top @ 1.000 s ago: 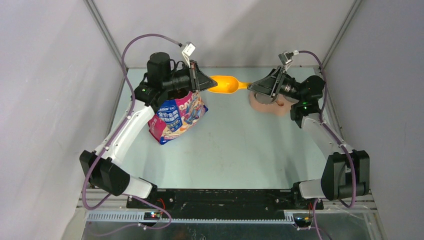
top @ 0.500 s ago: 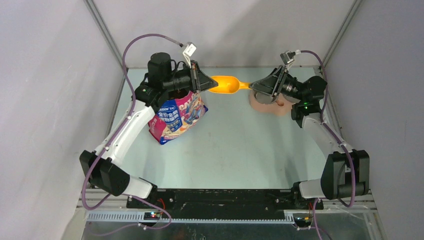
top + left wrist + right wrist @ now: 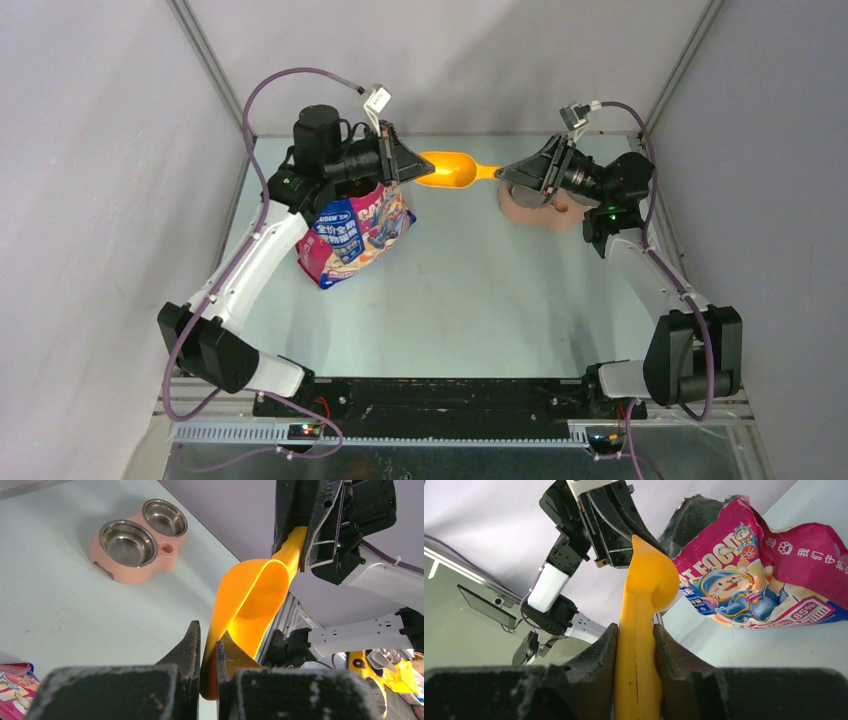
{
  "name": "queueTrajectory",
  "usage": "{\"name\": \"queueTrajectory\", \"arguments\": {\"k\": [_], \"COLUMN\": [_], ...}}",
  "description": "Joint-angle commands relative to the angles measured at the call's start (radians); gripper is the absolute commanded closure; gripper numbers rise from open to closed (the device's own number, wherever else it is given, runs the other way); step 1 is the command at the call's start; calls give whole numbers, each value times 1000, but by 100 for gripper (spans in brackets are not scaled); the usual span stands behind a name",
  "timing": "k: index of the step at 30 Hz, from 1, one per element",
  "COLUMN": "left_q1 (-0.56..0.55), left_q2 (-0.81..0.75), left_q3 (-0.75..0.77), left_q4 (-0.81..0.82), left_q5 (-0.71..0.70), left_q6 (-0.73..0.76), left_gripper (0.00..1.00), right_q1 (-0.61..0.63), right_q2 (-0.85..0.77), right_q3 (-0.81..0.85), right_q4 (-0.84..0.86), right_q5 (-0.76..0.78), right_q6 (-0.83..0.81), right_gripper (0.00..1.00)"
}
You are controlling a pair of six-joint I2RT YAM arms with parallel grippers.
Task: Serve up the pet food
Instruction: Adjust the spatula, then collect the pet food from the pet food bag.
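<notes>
Top external: the yellow scoop [image 3: 447, 168] hangs above the table [image 3: 470, 290], spanning between both grippers.
Left gripper [image 3: 207, 645]: pinched narrow on the rim of the scoop's bowl, just above the printed bag [image 3: 355, 232].
Right gripper [image 3: 634, 635]: fingers pressed against both sides of the scoop's handle.
Twin-bowl feeder [image 3: 127, 575]: on the table by the right gripper.
Pet food: not visible; the bag's inside is hidden.

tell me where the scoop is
Top view, far middle: the scoop is held between the left gripper at its rim and the right gripper at its handle, with the bag left, bowls right.
</notes>
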Motion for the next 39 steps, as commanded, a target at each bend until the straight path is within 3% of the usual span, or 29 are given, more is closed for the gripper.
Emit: {"name": "queueTrajectory", "arguments": {"k": [1,3,5,6,7,8,10,12,22,30,39], "left_q1": [-9,-9,-9,-9,-9,-9,-7,6,177,250,295], "left_q2": [-6,-6,-7,-8,-9,-13,-23,-34,-118,-79,6], "left_q3": [9,11,22,28,42,50,76,100,187,344,352], "left_q4": [-23,-26,-34,-40,-55,-63,-89,-117,-200,-426,-525], "left_q5": [-77,-80,-84,-85,-91,-95,-114,-128,-216,-504,-578], "left_q6": [53,54,60,66,70,80,94,109,174,438,518], "left_gripper": [100,99,88,72,62,38,11,2,0,0,0], "right_q1": [37,38,38,34,32,24,7,-16,-119,-173,-173], "right_q2": [-37,-37,-37,-37,-38,-41,-45,-52,-98,-125,-125], "right_q3": [13,13,13,13,13,13,13,13,8,-100,-124], "right_q4": [-19,-28,-30,-30,-29,-32,-37,-49,-158,43,159], "right_q5": [-6,-7,-9,-10,-10,-10,-12,-11,3,58,61], "right_q6": [-34,-43,-48,-49,-51,-52,-54,-55,-115,-64,-23], "right_gripper": [100,100,100,100,100,100,100,100,100,100,100]}}
